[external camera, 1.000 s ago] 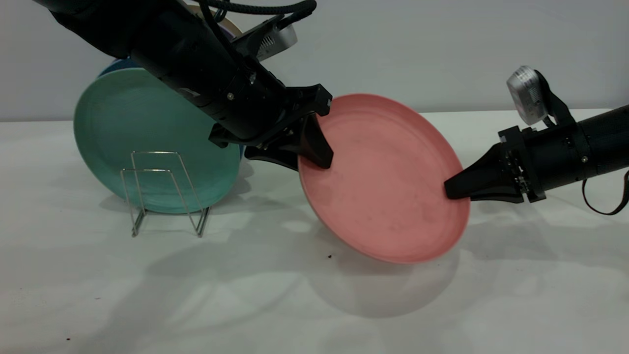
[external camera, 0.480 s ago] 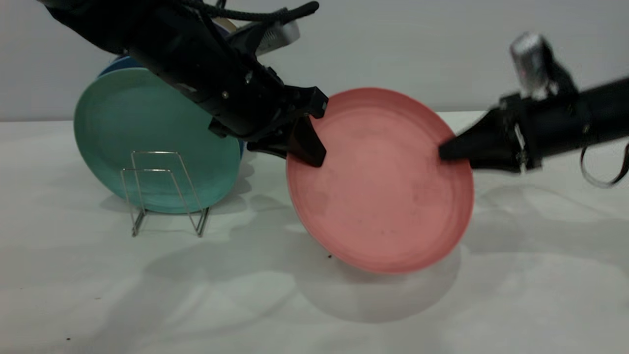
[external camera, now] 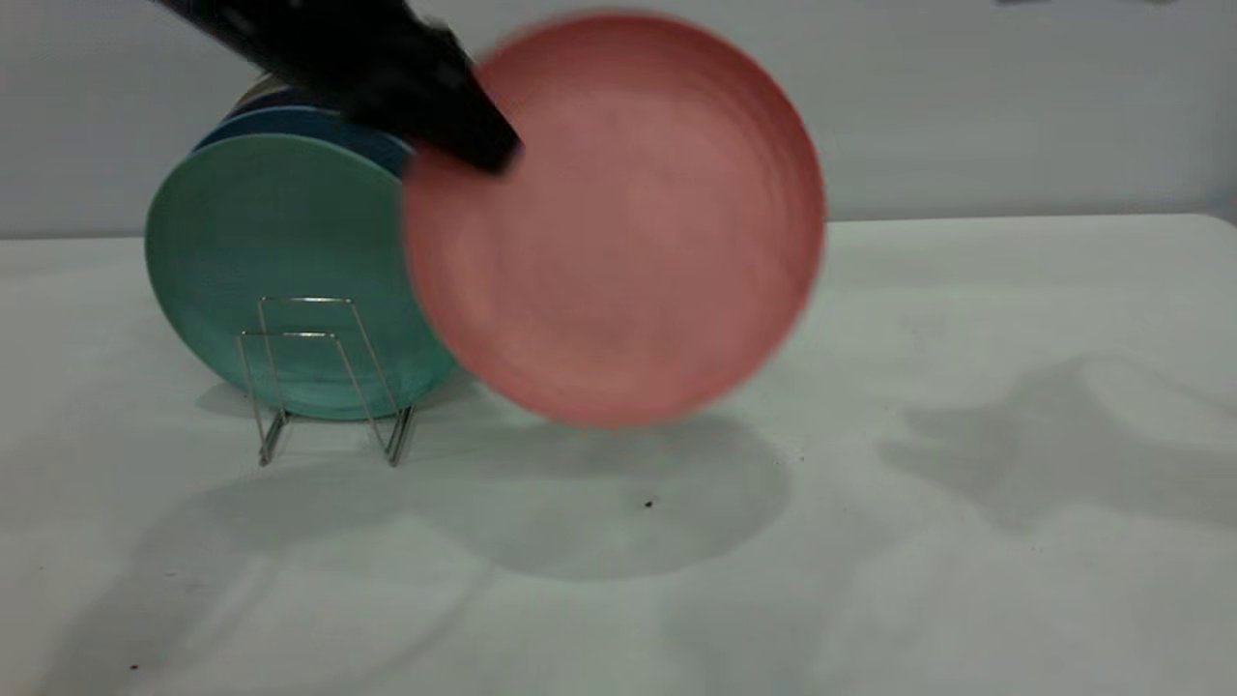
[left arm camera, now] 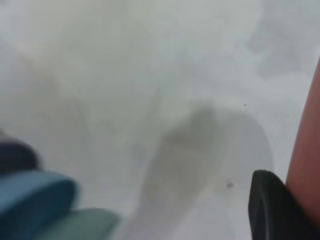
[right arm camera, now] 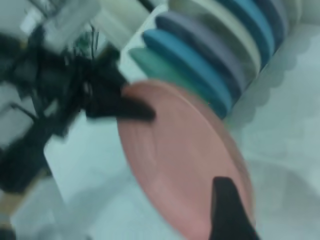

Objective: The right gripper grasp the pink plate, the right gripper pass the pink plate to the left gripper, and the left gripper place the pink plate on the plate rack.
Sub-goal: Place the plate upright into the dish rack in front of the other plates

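Note:
The pink plate (external camera: 618,217) hangs upright in the air above the table, just right of the plate rack (external camera: 324,377). My left gripper (external camera: 493,157) is shut on its upper left rim; in the left wrist view one black finger (left arm camera: 270,205) lies against the plate's edge (left arm camera: 306,160). The right gripper is out of the exterior view. In the right wrist view one of its fingers (right arm camera: 225,210) shows in front of the plate (right arm camera: 180,160), apart from it, and the left gripper (right arm camera: 142,112) holds the far rim.
A teal-green plate (external camera: 280,271) stands at the front of the rack, with blue plates (external camera: 309,126) behind it. The white table (external camera: 870,541) stretches open to the right and front. The pink plate partly overlaps the teal one.
The right gripper let go of the plate and withdrew out of the exterior view. The left gripper lifted the plate up and left, toward the rack, turning it upright.

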`<act>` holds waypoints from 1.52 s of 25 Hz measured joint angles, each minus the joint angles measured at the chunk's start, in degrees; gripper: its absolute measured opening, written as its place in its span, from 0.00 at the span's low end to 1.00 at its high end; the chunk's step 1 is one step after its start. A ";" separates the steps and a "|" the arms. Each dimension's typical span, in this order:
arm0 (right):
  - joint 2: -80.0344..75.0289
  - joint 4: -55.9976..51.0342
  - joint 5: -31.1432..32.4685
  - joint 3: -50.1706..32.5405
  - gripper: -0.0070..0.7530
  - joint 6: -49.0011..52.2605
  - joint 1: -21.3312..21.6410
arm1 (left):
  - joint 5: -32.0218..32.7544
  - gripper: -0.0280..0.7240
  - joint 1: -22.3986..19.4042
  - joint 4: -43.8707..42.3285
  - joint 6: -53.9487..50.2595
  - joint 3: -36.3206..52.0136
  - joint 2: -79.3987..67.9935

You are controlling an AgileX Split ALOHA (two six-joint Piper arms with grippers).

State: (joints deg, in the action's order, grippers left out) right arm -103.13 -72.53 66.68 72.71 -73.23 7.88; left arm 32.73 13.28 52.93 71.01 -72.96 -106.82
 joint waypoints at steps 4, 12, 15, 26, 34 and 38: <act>11.42 11.42 1.33 -0.04 0.47 11.04 0.00 | 2.92 0.13 -4.16 -5.59 6.41 0.00 7.72; 32.57 30.22 2.68 -9.01 0.42 31.85 0.00 | 5.04 0.12 -9.60 -31.12 7.70 0.00 16.16; 41.32 33.69 3.07 -16.56 0.42 34.13 0.00 | 5.40 0.12 -9.73 -39.48 8.56 0.00 16.21; 72.60 43.36 -0.75 -41.87 0.42 42.90 0.00 | -0.97 0.12 -9.73 -39.70 27.80 0.00 14.46; 88.23 46.55 -0.67 -45.08 0.42 44.89 0.00 | -4.06 0.12 -9.73 -31.70 38.21 0.00 13.87; 92.03 49.36 0.00 -45.10 0.42 45.92 0.00 | -4.06 0.12 -9.73 -29.36 40.73 0.00 13.46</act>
State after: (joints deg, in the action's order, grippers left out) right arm -11.10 -23.17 66.67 27.61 -27.30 7.88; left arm 28.67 3.54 23.57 111.73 -72.96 -93.35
